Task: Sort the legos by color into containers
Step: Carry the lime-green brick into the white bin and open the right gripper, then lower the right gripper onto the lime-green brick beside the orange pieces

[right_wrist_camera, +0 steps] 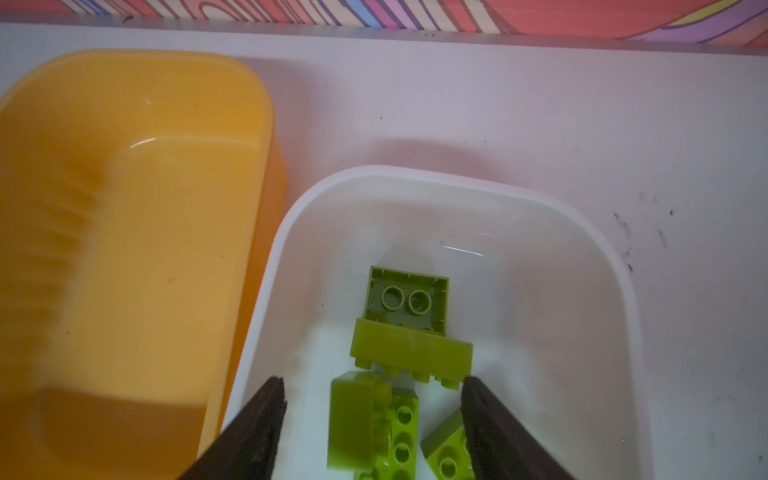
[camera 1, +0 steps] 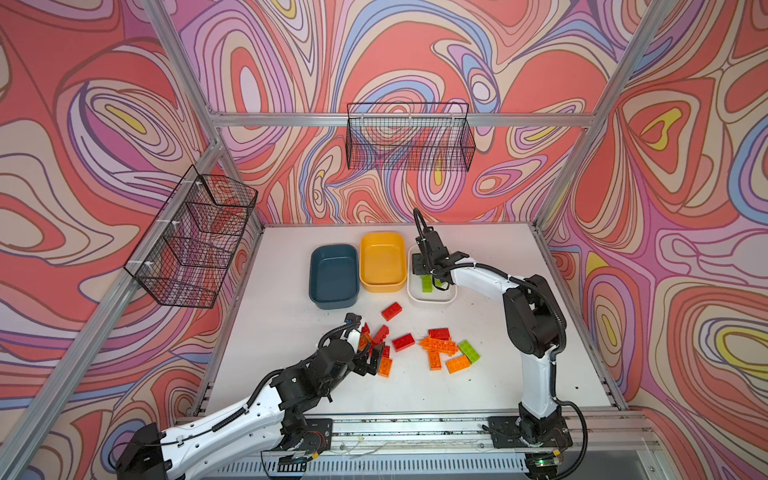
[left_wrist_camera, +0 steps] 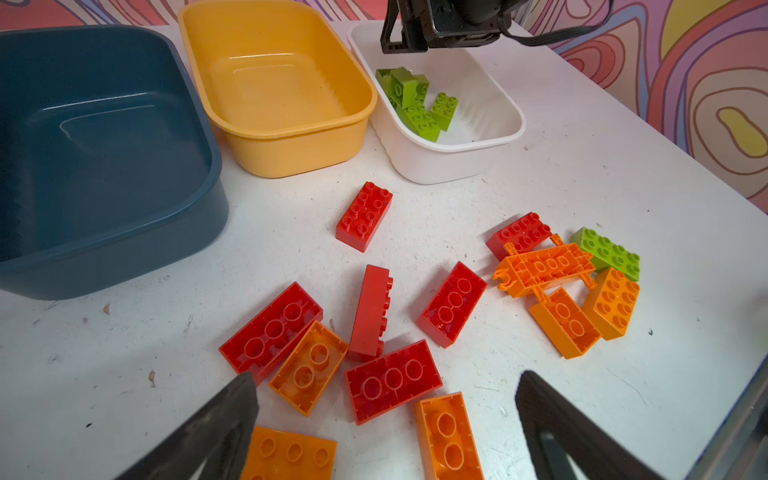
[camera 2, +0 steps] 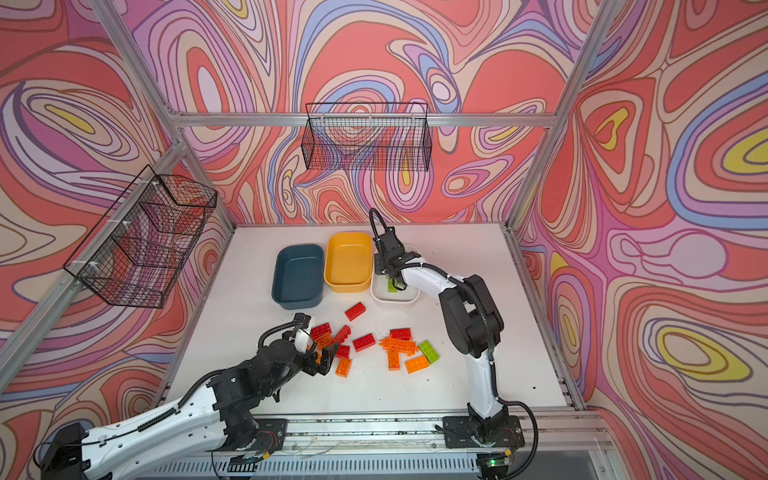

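Observation:
Three containers stand in a row at the back: a teal tray, a yellow tray and a white tray. The teal and yellow floors are bare. Several lime green legos lie in the white tray. My right gripper hangs open over them, and a blurred green brick sits between its fingers, touching neither. Red legos, orange legos and one green brick are scattered on the table. My left gripper is open just above the left red and orange cluster, holding nothing.
Two black wire baskets hang on the walls, one at the back and one on the left. An aluminium rail runs along the table's front edge between the arm bases.

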Controlling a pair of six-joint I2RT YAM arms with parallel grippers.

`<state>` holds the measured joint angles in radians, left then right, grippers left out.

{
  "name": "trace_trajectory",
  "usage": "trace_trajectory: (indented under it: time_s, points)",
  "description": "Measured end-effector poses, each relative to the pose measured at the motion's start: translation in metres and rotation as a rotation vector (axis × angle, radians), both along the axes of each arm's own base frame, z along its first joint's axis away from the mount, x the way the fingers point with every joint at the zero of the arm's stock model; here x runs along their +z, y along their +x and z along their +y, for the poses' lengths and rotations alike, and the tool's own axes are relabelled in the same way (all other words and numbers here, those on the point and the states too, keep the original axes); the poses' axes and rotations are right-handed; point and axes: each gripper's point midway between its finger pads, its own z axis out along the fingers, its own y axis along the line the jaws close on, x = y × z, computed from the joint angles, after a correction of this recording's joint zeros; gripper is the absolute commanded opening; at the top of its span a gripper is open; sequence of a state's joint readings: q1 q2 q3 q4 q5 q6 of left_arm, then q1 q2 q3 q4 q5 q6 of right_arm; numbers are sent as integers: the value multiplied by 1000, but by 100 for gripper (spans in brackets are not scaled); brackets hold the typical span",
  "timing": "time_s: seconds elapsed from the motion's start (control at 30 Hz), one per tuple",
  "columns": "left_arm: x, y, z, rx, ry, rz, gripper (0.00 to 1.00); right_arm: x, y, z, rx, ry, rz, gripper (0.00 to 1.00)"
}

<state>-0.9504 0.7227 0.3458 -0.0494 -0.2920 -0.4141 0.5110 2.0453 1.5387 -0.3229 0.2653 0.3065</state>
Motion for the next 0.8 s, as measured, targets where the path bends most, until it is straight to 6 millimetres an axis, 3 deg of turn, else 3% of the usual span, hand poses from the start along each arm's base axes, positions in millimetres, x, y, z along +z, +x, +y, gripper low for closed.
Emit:
trace_trajectory:
  time_s: [0.17, 0.33, 0.4, 0.63, 0.8]
  points:
    - [3, 1, -8, -21, -17, -7, 100, 8, -36, -17, -2, 1, 26, 72]
    - [-1, 2, -19, -56, -22, 3, 100, 29, -101, -53, -40, 47, 33, 71]
    - [-4, 2, -24, -72, -23, 8, 100, 29, -128, -67, -62, 63, 50, 70]
    - [-15, 4, -43, -126, -31, 39, 100, -16, -208, -105, -145, 76, 202, 70]
    - [-15, 3, -54, -159, -47, 51, 100, -44, -244, -112, -178, 84, 302, 70]
